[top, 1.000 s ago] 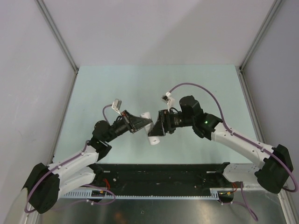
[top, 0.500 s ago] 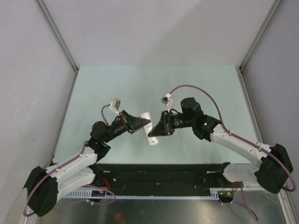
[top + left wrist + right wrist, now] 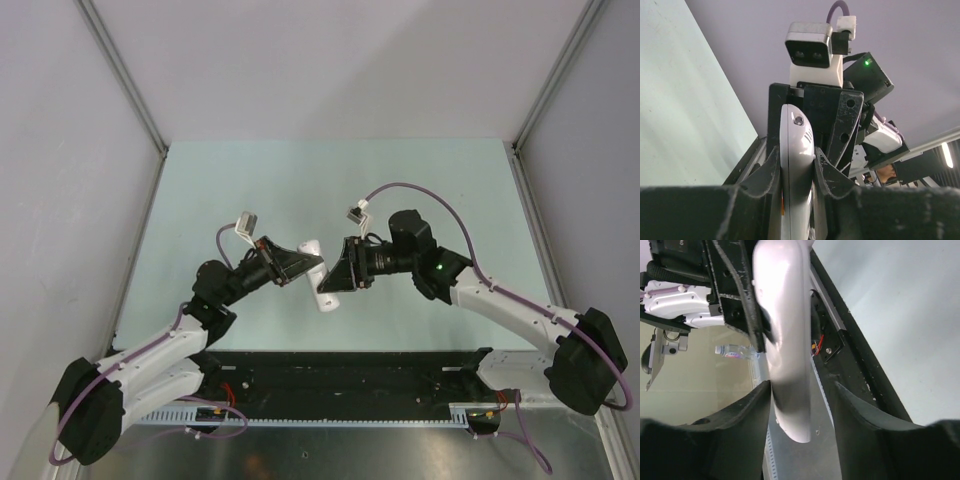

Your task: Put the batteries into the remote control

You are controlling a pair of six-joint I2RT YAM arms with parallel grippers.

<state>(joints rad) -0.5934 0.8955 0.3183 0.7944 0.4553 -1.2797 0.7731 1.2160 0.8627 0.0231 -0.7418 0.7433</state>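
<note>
The white remote control (image 3: 322,281) hangs in the air above the table, tilted, between the two grippers. My left gripper (image 3: 306,267) is shut on it; in the left wrist view both fingers press the remote's (image 3: 796,150) narrow sides. My right gripper (image 3: 340,277) is open around the remote's other end; in the right wrist view the remote (image 3: 785,335) lies against the left finger (image 3: 747,412), with a gap to the right finger (image 3: 860,415). No purple-blue or green battery shows in any view.
The pale green table (image 3: 400,180) is bounded by grey walls on three sides. A black rail (image 3: 350,375) runs along the near edge between the arm bases. The right wrist's camera (image 3: 810,47) faces the left wrist view closely.
The right gripper and its wrist have hardly moved. The left gripper still holds the remote at almost the same place.
</note>
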